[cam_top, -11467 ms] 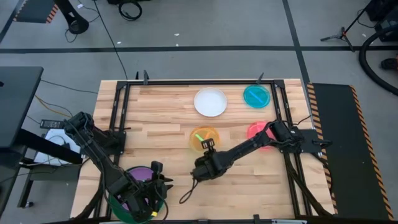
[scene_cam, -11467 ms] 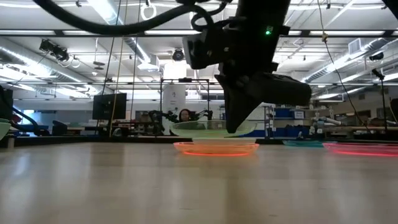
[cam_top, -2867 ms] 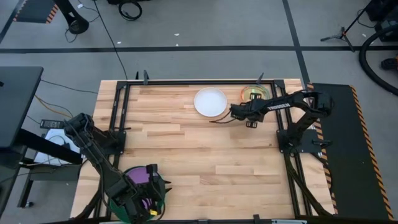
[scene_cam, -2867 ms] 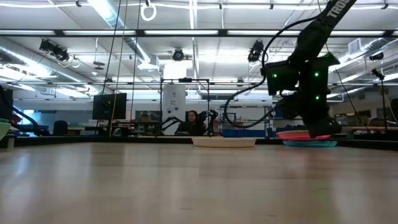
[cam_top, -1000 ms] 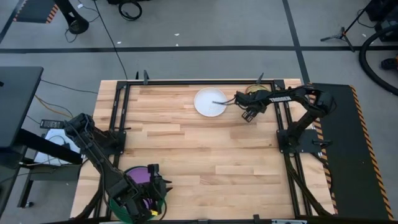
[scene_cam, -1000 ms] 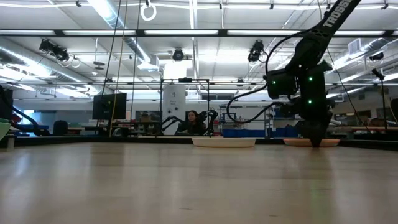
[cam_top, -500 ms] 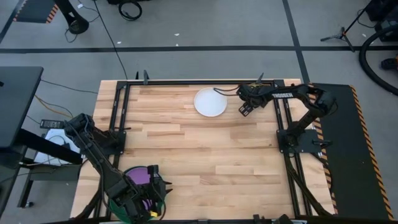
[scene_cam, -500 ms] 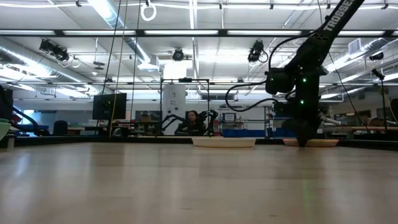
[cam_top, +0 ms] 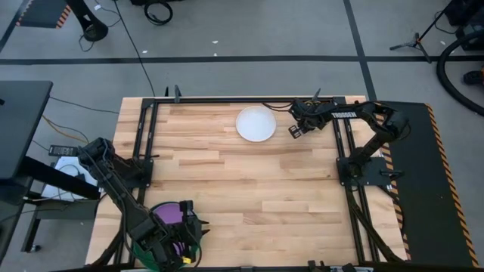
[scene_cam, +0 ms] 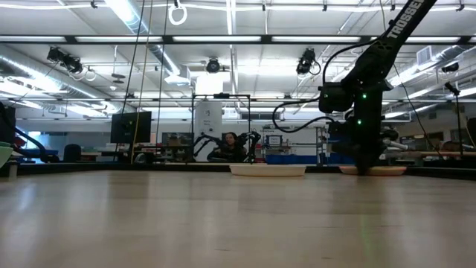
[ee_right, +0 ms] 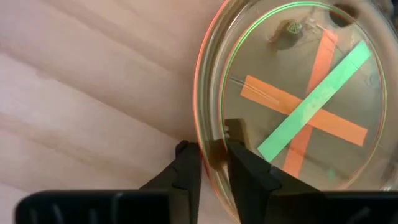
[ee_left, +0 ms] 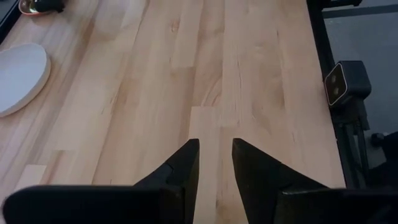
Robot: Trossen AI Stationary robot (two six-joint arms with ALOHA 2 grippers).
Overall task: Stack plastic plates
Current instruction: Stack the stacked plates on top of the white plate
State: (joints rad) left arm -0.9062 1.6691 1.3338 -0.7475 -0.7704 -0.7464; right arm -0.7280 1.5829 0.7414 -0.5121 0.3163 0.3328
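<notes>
A stack of small translucent plates (ee_right: 298,106), crossed by orange and green strips, lies on the table near its far right corner; in the low view the stack (scene_cam: 383,170) sits flat. My right gripper (ee_right: 213,158) is closing on its rim; in the high view my right gripper (cam_top: 301,121) and its arm cover the stack. The white plate (cam_top: 255,123) lies flat to the left of it. My left gripper (ee_left: 216,162) waits, open by a narrow gap and holding nothing, at the near left corner above the purple plate (cam_top: 168,214) and the green plate (cam_top: 140,243). My right gripper has the stack's rim (ee_right: 208,134) between its two fingers, one finger (ee_right: 189,163) outside the rim and the other finger (ee_right: 244,163) over the plates' inside. It comes from above, pointing down. The stack lies flat on the table.
Black frame rails run along the table's left, right and far edges (cam_top: 227,99). The middle of the wooden table (cam_top: 249,189) is bare. A person sits far off in the room behind the table (scene_cam: 229,145).
My right gripper has moved a long way toward the table's far edge and to the right, to the stack's rim, turning about as it went. The plates of the stack, apart before, have been gathered together; the white plate has stayed where it was.
</notes>
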